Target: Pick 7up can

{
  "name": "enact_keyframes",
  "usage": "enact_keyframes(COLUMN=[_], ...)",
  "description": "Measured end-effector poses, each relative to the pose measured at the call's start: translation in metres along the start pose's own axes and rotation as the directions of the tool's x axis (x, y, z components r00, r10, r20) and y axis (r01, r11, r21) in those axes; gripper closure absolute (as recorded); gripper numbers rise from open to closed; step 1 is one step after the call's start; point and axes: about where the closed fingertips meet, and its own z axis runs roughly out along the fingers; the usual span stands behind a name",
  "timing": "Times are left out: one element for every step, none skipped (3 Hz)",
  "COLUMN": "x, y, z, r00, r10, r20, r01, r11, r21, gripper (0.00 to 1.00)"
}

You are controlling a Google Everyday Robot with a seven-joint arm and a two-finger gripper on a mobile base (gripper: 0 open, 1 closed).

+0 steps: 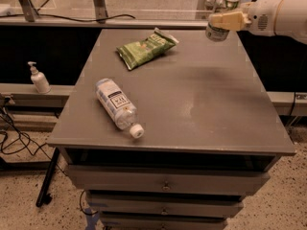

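The 7up can (pixel 221 31) is a small silver-white can with a silver top, held tilted in the air above the back right corner of the grey table (pixel 206 104). My gripper (pixel 225 20) comes in from the right on a white arm and is shut on the can, its cream fingers (pixel 230 20) across the can's middle. The can's lower end hangs just above the table's back edge.
A green snack bag (pixel 146 48) lies at the back left of the table. A clear plastic water bottle (pixel 117 104) lies on its side at the front left. A soap dispenser (pixel 38 78) stands on a ledge to the left. Drawers sit below the tabletop.
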Motion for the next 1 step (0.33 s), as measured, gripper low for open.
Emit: enact_keyframes(x=[-0.0032], y=[0.0028], z=[-0.0004], r00=[1.000], r10=[-0.004], r20=[0.007], r01=[0.004], r11=[1.0000], r21=[-0.006], gripper=[1.00])
